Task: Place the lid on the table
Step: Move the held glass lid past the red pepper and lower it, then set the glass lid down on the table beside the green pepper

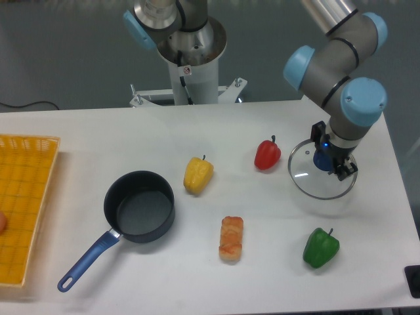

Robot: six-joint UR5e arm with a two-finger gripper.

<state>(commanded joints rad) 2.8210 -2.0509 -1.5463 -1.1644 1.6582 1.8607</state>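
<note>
camera view, from above and in front: the tool (331, 159) hangs under the arm's wrist at the right side of the worktop (118, 138), its two fingers pinching the blue knob at the middle of the lid (321, 178). the lid is a flat clear disc with a thin metal rim, lying about level and directly below the tool, so there is no sideways offset between them; the only gap that matters is the vertical one between the rim and the white surface. from this angle i cannot tell whether the rim already touches the worktop or hovers just above it; no clear shadow settles it.

being round, the lid has no long axis to line up, and the knob sits on its centre, so a straight descent should land it flat. the patch under it looks bare. the red pepper (267, 155) sits just beside the lid's left edge but apart from it, the green pepper (321, 247) lies nearer the camera and clear of the rim, and the worktop's right edge is near on the far side.

the saucepan (134, 215), the yellow pepper (198, 174) and the orange food piece (231, 239) are well apart to the left, and the mesh tray (25, 210) lies at the far left edge.
</note>
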